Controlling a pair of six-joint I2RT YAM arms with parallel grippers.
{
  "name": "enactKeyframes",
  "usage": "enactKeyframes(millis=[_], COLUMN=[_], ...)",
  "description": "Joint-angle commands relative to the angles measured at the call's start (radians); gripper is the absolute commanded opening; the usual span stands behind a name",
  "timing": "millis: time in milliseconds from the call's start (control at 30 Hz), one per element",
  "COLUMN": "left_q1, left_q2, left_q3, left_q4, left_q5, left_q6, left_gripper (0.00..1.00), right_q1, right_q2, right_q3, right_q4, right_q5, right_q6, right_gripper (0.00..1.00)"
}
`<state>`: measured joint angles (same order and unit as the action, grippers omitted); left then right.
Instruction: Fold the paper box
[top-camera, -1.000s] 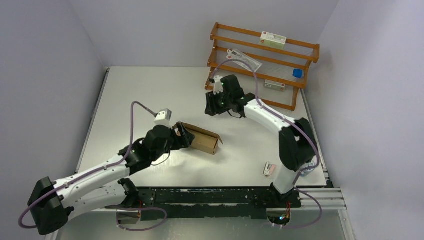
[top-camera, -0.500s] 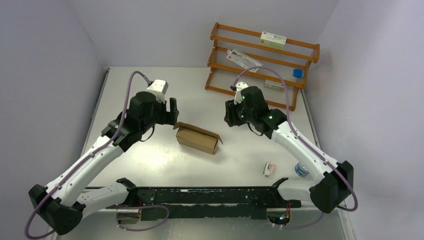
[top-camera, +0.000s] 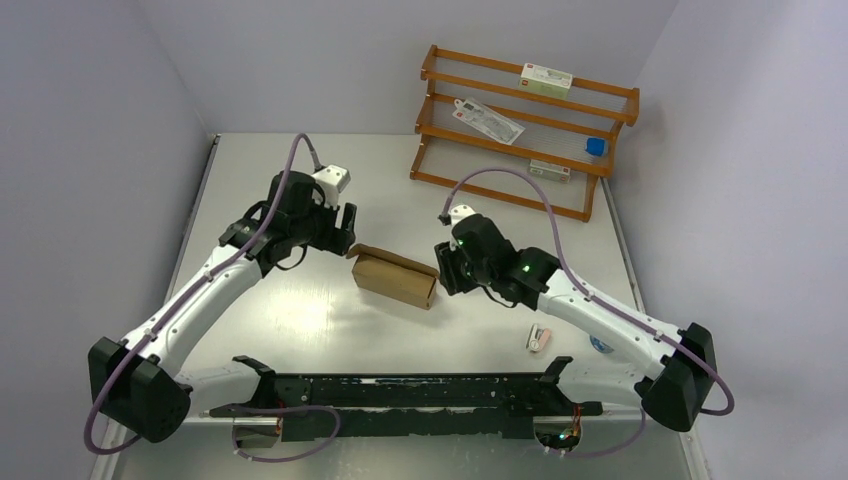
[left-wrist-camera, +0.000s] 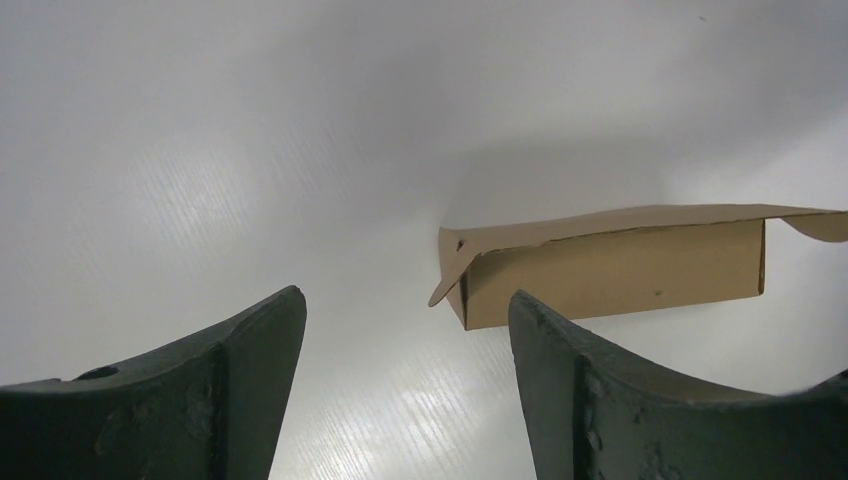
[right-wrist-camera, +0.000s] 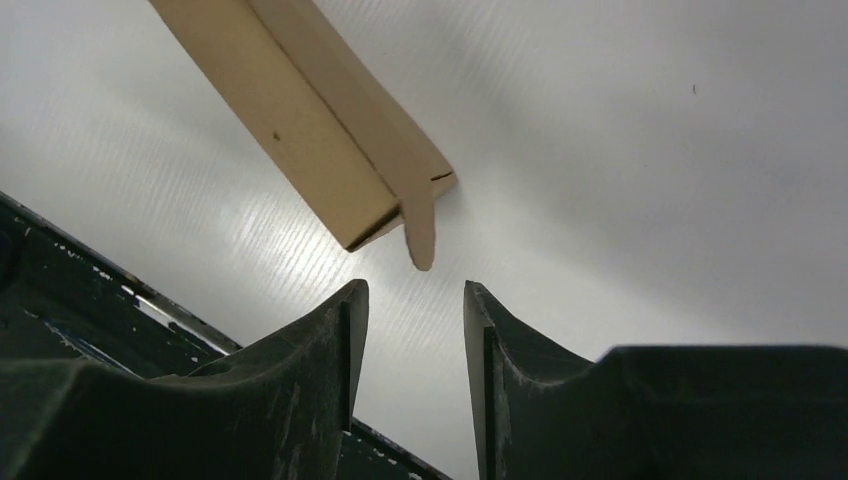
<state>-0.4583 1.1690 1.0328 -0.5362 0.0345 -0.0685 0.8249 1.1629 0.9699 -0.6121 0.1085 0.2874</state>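
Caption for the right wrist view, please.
Right gripper, jaws open, hovers near the loose end flap of the paper box.

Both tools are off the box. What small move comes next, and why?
Probably ease the right tool forward onto the loose end flap of the paper box: that flap hangs open just ahead of its parted, empty jaws.

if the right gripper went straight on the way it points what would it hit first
Probably the loose end flap of the paper box, ahead of the open right gripper. Depth is unclear; it might reach the table instead.
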Motion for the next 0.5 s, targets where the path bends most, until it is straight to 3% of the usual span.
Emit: enactKeyframes(millis=[0,467], left_q1=[0.02,0.026], left_q2=[0.009,0.07], left_q3=[-0.02,-0.035], left_q4=[0.0,-0.008], left_q5=[0.097,0.104], left_q6=[0.049,0.108], left_gripper=[0.78,0.73], right_q1=[0.042,0.092], right_q2=[0.005,0.122], right_q3=[-0.012,0.014], right_q4=[0.013,0.061], right_q5=[0.07,0.115], right_q6=[0.044,0.045], right_gripper=[0.43,0.37])
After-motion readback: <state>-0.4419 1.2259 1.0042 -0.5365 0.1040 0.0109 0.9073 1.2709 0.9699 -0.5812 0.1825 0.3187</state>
